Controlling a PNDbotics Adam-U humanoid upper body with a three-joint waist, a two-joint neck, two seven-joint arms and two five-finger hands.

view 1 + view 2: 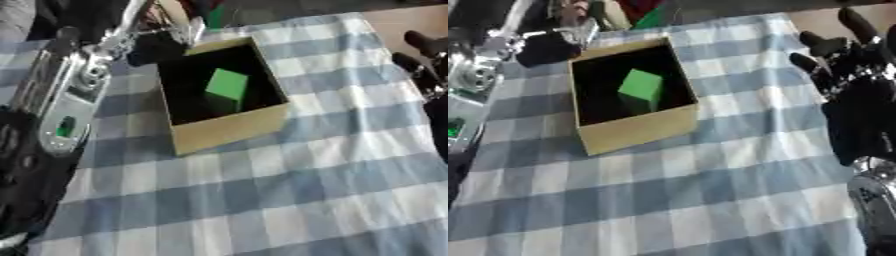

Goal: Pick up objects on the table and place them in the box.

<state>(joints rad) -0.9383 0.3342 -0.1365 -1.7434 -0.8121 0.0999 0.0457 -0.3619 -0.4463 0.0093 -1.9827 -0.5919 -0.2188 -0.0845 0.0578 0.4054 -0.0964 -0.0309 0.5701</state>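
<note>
A green cube point(227, 85) sits inside the open cardboard box point(636, 131) on the blue-checked tablecloth point(710, 200), well apart from the right hand point(859, 95), whose straight fingers spread upward at the right edge.

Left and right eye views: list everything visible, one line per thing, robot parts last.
Box: one, tan cardboard, open top, dark inside, on the cloth left of centre.
Green block: one, green, inside the box.
Tablecloth: one, blue and white check, covering the table.
Bare table corner: one, brown, beyond the cloth at top right.
Left arm: one, silver and black, along the left edge; its hand shows dark at the box's far left corner, fingers unclear.
Right hand: one, black, at the right edge, fingers up and relaxed, holding nothing.
</note>
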